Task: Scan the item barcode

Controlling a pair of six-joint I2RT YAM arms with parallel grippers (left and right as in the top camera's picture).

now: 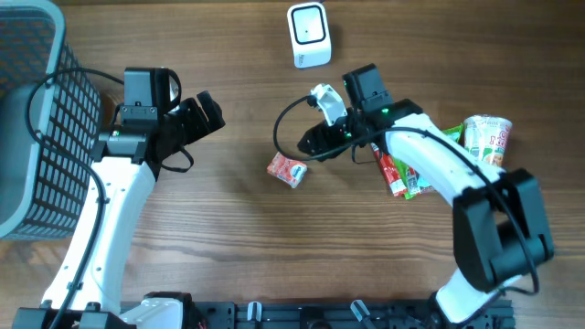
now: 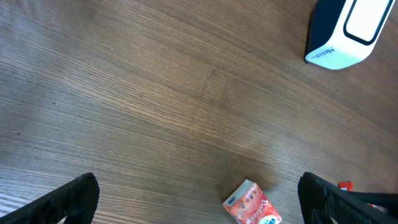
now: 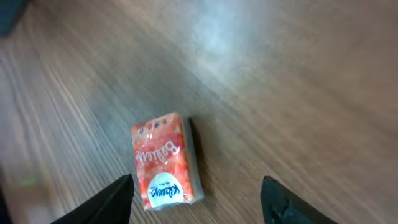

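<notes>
Jaws parted and empty, the right gripper [image 1: 309, 143] is hovering beside the orange pocket-tissue pack [image 1: 287, 170] and should be squaring across its narrow sides, leaving the barcode unobstructed for the scanner [image 1: 309, 35].

Bare table [image 1: 228, 238] around the red packet [image 1: 287, 170]; scanner [image 1: 309, 35] and basket [image 1: 55, 137] well apart.
</notes>
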